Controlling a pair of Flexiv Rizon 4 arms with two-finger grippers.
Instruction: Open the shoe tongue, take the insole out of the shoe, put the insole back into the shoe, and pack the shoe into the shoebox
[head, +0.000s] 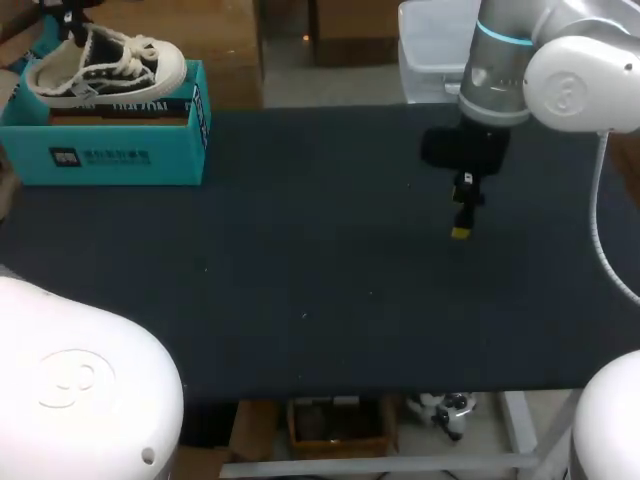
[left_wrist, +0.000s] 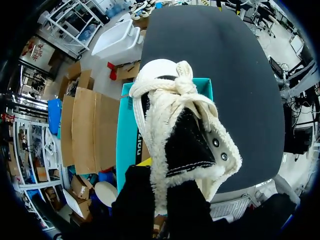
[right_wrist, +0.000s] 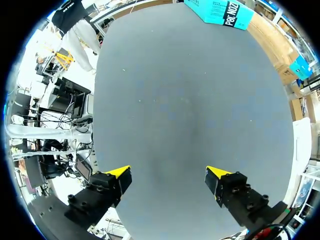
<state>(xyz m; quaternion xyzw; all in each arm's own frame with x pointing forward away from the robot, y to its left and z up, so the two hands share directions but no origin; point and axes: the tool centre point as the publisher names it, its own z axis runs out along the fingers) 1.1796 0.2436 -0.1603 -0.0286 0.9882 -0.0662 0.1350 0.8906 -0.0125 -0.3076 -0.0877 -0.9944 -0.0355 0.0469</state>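
Note:
A black-and-white sneaker (head: 105, 65) with fleece lining and white laces hangs tilted, sole down, just above the open teal shoebox (head: 110, 150) at the table's far left corner. My left gripper (head: 72, 25) holds it at the heel end. In the left wrist view the fleecy collar of the sneaker (left_wrist: 180, 115) is pinched in the left gripper (left_wrist: 162, 195), toe pointing away over the shoebox (left_wrist: 127, 145). The insole is hidden. My right gripper (head: 462, 225) hangs open over bare table right of centre, its yellow tips wide apart and the right gripper (right_wrist: 167, 177) holding nothing; the shoebox (right_wrist: 217, 12) lies far to the left.
The dark table mat (head: 300, 280) stretches bare between the shoebox and my right gripper. The white housings of my arms (head: 80, 380) fill the near corners of the head view.

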